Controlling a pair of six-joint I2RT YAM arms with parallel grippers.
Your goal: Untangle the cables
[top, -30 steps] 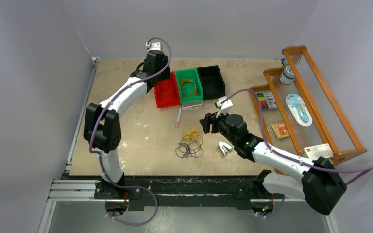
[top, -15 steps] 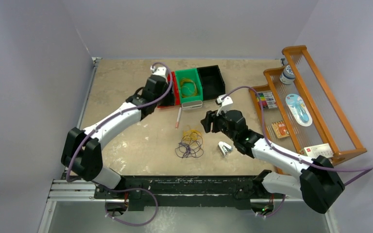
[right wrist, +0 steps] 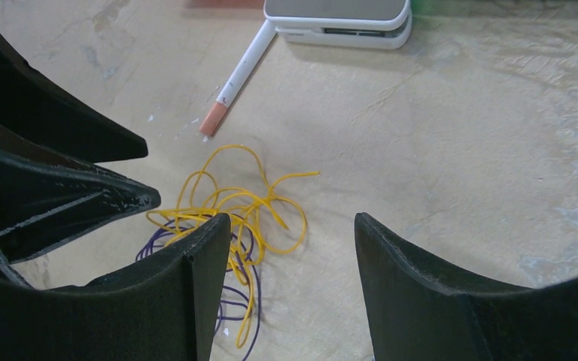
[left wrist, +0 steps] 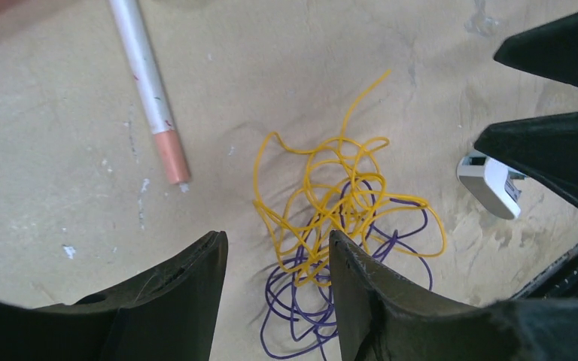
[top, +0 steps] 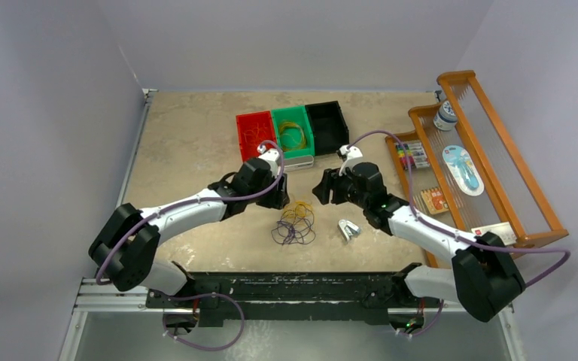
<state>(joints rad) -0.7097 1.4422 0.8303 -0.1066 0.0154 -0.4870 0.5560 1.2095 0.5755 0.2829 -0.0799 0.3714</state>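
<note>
A yellow cable point(top: 297, 210) and a purple cable point(top: 292, 233) lie tangled in one loose heap on the table. My left gripper point(top: 278, 192) hangs open just left of the heap and my right gripper point(top: 322, 188) hangs open just right of it; neither touches the wires. In the left wrist view the yellow cable point(left wrist: 346, 199) crosses over the purple cable point(left wrist: 293, 301) ahead of the open left gripper point(left wrist: 275, 241). In the right wrist view the yellow cable point(right wrist: 229, 203) and purple cable point(right wrist: 153, 244) lie by the left finger of the right gripper point(right wrist: 293, 222).
At the back stand a red bin point(top: 254, 134) with a red-orange cable, a green bin point(top: 293, 135) with a yellow cable, and a black bin point(top: 327, 124). A white pen point(left wrist: 150, 83) and a small white clip-like object point(top: 348, 229) lie near the heap. A wooden rack point(top: 482, 165) stands on the right.
My left arm has swung from the red bin at the back down to the left side of the heap. My right gripper has moved slightly lower.
</note>
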